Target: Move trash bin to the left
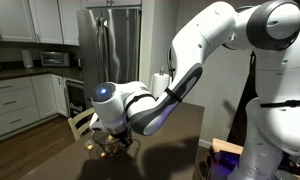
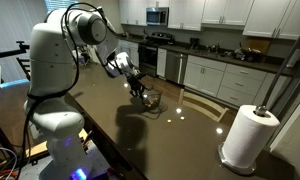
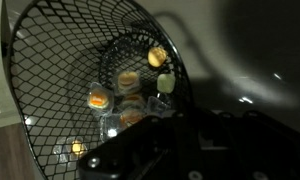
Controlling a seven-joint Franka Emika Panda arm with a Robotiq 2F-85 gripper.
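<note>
The trash bin (image 3: 60, 70) is a dark round mesh basket that fills the wrist view, with several small yellow-orange round bits lying in its bottom. It is held above the dark table near an edge in both exterior views (image 1: 113, 148) (image 2: 150, 99). My gripper (image 3: 176, 115) is right at the bin's rim, which runs into the dark jaws. It looks shut on that rim, though the fingertips are hidden in shadow. The gripper also shows over the bin in both exterior views (image 1: 115, 138) (image 2: 140, 88).
A paper towel roll (image 2: 246, 135) stands on the dark table (image 2: 130, 140), well away from the bin. A wooden chair (image 1: 80, 122) is next to the table edge by the bin. Kitchen cabinets and a fridge (image 1: 108, 40) are behind.
</note>
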